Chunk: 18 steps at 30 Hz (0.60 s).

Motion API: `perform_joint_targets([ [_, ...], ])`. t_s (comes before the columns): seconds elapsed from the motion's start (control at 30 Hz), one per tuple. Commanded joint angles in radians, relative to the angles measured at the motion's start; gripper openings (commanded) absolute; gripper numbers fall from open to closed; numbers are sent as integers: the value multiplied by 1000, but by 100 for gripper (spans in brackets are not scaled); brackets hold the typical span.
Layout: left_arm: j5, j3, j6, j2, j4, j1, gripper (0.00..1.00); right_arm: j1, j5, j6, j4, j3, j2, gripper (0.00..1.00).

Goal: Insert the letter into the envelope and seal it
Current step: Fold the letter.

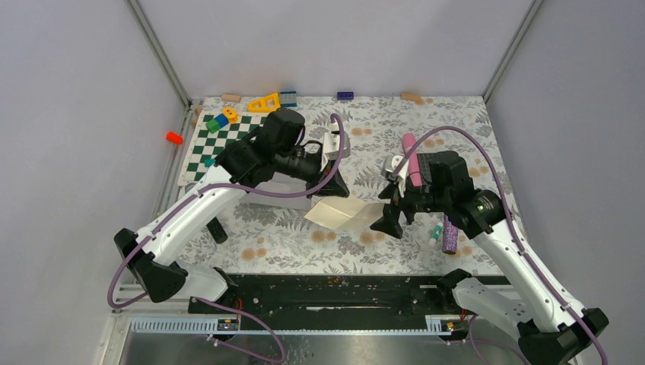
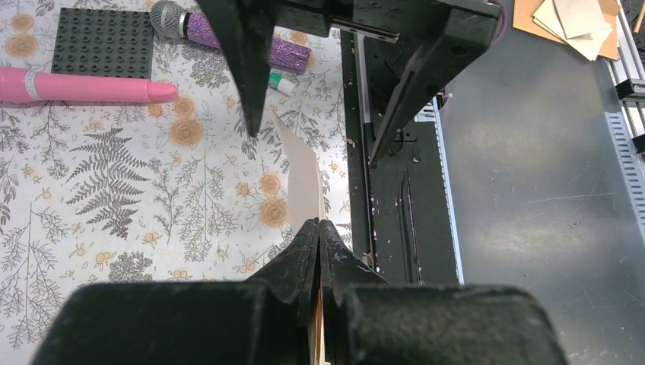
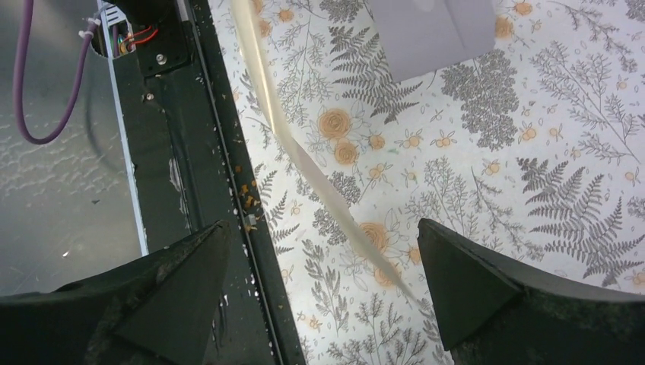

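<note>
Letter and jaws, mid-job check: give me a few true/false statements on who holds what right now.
The left jaws are shut on the letter. True.
The right jaws grip the letter too. False: they stand open, with the letter's edge between them.
The letter is inside the envelope. False: the envelope lies apart from it on the table.
A pink marker lies on the table. True.

The worktop [image 1: 304, 243], covered in a fern-and-flower print, carries a green-and-white chessboard [image 1: 205, 152] at its far left corner. The pale envelope [image 3: 433, 30] lies flat near the middle. A pink marker [image 2: 84, 87], a dark grey studded plate [image 2: 103, 42] and a glittery purple microphone [image 2: 228, 34] lie toward the right edge.
</note>
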Motion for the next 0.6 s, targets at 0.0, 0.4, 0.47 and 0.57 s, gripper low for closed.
perform_joint_targets([
  [0.0,43,5,16,-2,34,-7,0,7,-31,40,86,54,43,100],
  [0.4,65,-2,13,15,34,-26,0,10,-124,-28,97,35,56,97],
  [0.47,70,0,9,18,34,-27,0,12,-164,-51,67,42,68,89],
  [0.57,69,3,5,14,34,-26,0,15,-211,-98,-12,56,92,82],
])
